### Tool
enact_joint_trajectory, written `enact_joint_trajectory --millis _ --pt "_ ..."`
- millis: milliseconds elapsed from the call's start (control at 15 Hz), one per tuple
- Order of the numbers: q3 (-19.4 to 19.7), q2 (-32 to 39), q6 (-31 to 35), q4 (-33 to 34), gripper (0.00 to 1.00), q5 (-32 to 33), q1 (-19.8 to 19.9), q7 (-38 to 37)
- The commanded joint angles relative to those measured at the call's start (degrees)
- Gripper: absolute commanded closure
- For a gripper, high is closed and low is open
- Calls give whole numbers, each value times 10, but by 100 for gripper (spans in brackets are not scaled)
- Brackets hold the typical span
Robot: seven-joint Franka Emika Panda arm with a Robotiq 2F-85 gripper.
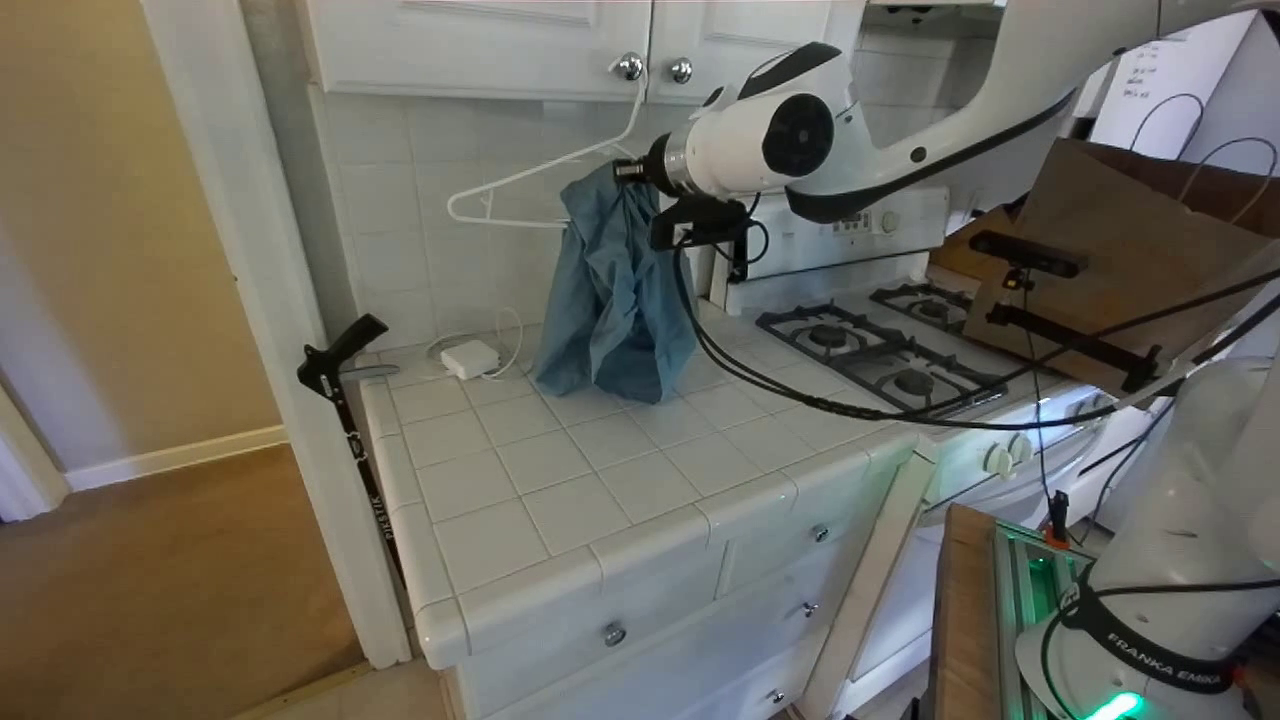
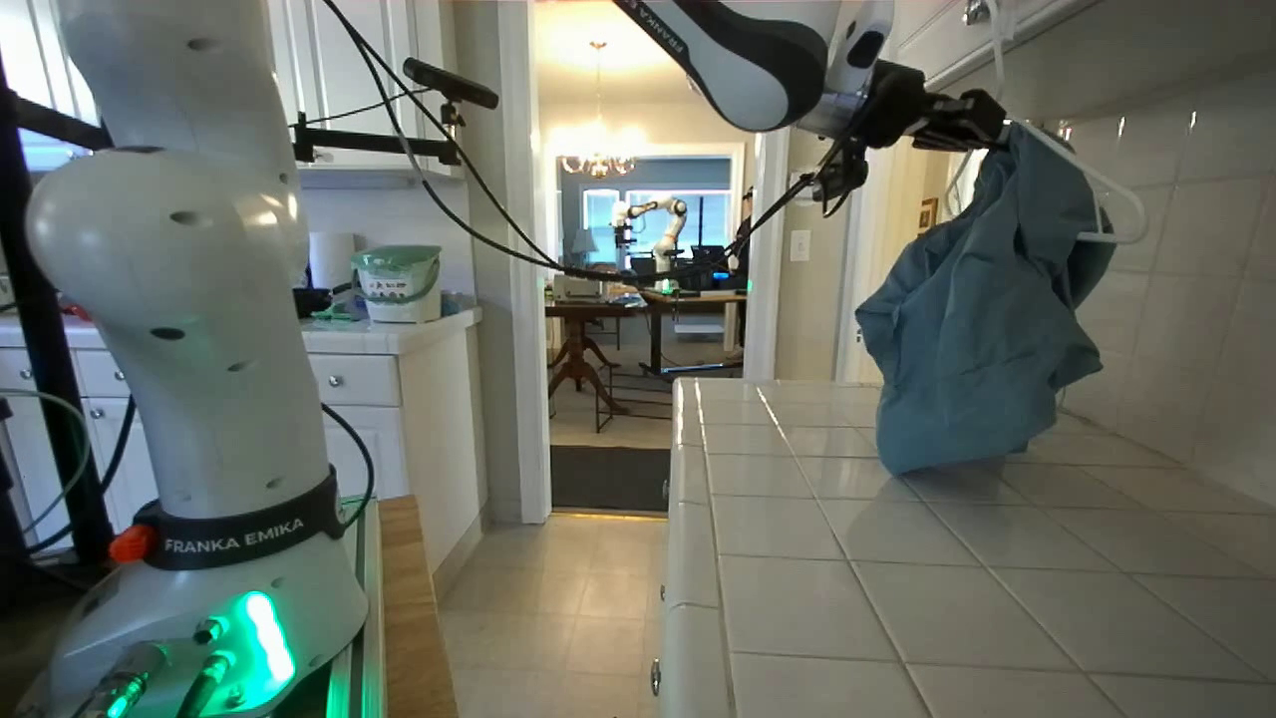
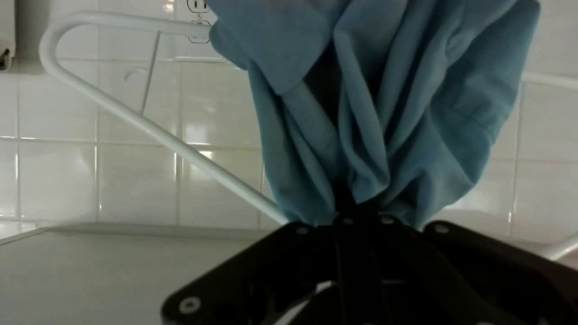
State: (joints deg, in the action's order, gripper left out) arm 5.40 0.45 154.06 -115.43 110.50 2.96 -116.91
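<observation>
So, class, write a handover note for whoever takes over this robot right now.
Gripper: shut on the blue cloth near its top.
Cloth: drapes above the counter, hiding part of the hanger in the wrist view.
Hanger: hangs from a cabinet knob.
Done: cloth gripped and held up at the hanger.
Left: cloth not yet released; can't tell whether the hanger supports it.

I inspect the counter, visible in both exterior views. Its top carries square white tiles set in straight rows; the glaze is glossy and shows reflections. Rounded edge tiles finish the front and one end. Toward the rear I record one white adapter lying on the surface, a thin pale cable looped beside it. The hem of the blue cloth I hold hangs close to the tiles; contact I cannot confirm.
</observation>
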Motion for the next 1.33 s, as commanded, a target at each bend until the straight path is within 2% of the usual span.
enact_joint_trajectory --millis 0,333,933,1067,1267 --pt "6 60 14 64 100 6 6 7" --pt "9 115 11 111 100 -3 12 28" --pt "13 179 33 150 100 -24 25 93" --pt "13 188 35 151 100 -41 27 120" --pt "11 192 52 146 100 -126 34 212"
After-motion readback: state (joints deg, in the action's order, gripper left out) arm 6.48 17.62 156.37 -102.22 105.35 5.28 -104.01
